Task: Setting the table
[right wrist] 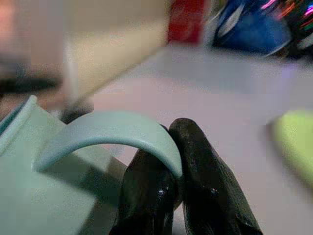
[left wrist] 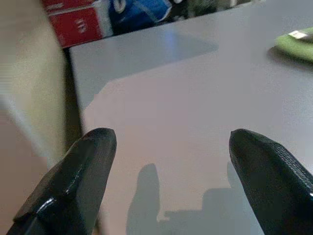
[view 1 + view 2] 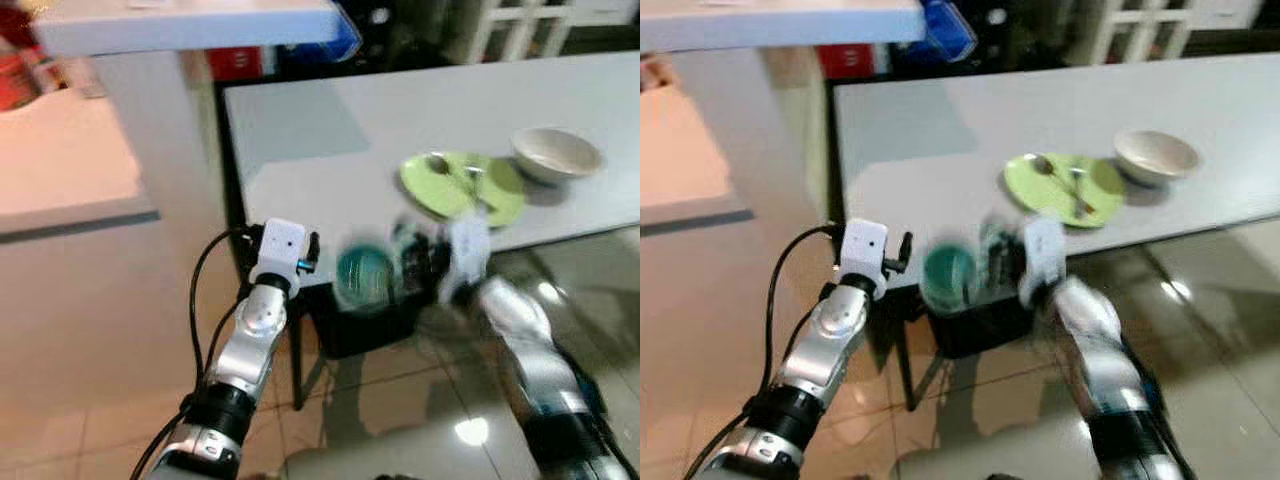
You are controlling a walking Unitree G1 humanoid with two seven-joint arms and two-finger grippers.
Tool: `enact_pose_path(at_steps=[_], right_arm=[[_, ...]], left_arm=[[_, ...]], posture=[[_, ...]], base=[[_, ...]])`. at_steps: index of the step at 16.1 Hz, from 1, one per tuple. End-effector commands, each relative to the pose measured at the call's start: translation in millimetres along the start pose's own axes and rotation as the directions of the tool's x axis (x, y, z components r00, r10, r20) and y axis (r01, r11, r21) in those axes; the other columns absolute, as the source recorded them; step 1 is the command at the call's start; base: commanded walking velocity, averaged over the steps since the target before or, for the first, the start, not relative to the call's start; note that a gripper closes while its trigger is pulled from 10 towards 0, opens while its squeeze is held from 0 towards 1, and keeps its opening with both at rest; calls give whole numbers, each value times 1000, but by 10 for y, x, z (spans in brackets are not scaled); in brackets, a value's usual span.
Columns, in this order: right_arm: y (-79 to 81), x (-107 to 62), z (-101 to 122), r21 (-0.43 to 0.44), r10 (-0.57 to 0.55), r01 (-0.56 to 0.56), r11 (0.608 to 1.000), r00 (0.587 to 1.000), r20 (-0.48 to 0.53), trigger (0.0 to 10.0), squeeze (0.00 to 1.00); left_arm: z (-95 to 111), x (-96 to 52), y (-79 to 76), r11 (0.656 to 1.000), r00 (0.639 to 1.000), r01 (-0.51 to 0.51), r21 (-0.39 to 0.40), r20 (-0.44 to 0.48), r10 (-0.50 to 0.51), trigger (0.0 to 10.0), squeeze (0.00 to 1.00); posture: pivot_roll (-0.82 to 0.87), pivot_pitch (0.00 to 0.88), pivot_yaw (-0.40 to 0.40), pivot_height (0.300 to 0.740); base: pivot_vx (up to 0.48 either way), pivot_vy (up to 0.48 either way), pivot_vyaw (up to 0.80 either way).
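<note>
Right hand (image 1: pixel 171 191) pinching the handle of a teal mug (image 3: pixel 363 275) just off the counter's (image 3: pixel 330 150) near edge, left hand (image 2: pixel 171 181) spread over the counter, green plate (image 3: pixel 462 185) with cutlery at 2 o'clock, white bowl (image 3: pixel 555 153) just beside it

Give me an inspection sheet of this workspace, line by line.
Surface: grey table, mostly bare.
Job's things: green plate with cutlery on it; white bowl beside it; teal mug at the near edge.
Clutter: nothing seen on the table.
Grippers: right gripper shut on the mug's handle; left gripper open over bare table.
Cables: black cable along the left arm.
Surroundings: white counter, red box, blue bag, glossy tiled floor.
</note>
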State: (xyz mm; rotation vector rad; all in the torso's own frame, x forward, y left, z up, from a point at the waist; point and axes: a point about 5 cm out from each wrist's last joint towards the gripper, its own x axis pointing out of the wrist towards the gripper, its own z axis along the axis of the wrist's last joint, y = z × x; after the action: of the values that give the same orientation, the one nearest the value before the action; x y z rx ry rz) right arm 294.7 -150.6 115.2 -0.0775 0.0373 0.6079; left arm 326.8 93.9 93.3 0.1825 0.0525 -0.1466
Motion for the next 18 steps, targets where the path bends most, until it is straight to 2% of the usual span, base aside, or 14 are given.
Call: enact_pose_path(at_steps=[1, 4, 5, 6, 7, 10, 15, 18], right_arm=[[-83, 5, 159, 3, -9, 9, 1000, 999, 51, 10000, 0], [-262, 128, 110, 40, -235, 233, 972, 970, 65, 10000, 0], [-260, 164, 64, 70, -281, 277, 958, 958, 53, 10000, 0], [-250, 166, 59, 70, -283, 279, 958, 958, 49, 10000, 0], [-198, 180, 13, 89, -280, 276, 957, 959, 35, 10000, 0], [-175, 204, -59, 100, -305, 301, 948, 952, 24, 10000, 0], [-199, 210, -91, 112, -343, 339, 934, 939, 18, 10000, 0], [-211, 216, -106, 106, -352, 349, 931, 936, 11, 10000, 0]], left_arm=[[-38, 8, 1, 1000, 1000, 10, -6, -27, -10, 10000, 0], [32, 66, -27, 1000, 1000, 15, -15, -10, -15, 10000, 0], [72, 86, -9, 1000, 1000, 5, -23, 1, -5, 10000, 0], [79, 89, -6, 1000, 1000, 3, -25, 4, -2, 10000, 0], [114, 91, -31, 996, 1000, 7, 84, 23, -9, 10000, 0], [108, 68, -73, 999, 999, 32, 11, 31, -32, 10000, 0], [128, 91, -94, 999, 999, 16, 50, 34, -18, 10000, 0], [142, 98, -112, 999, 999, 23, 31, 37, -24, 10000, 0]], posture=[[-49, 0, 33, 740], [-44, 0, 34, 740], [-37, 0, 32, 740], [-36, 0, 33, 740], [-31, 0, 29, 740], [-34, 0, 26, 740], [-40, 0, 23, 740], [-42, 0, 22, 740]], base=[[0, 0, 0], [0, 0, 0], [0, 0, 0], [0, 0, 0], [0, 0, 0], [0, 0, 0], [0, 0, 0], [0, 0, 0]])
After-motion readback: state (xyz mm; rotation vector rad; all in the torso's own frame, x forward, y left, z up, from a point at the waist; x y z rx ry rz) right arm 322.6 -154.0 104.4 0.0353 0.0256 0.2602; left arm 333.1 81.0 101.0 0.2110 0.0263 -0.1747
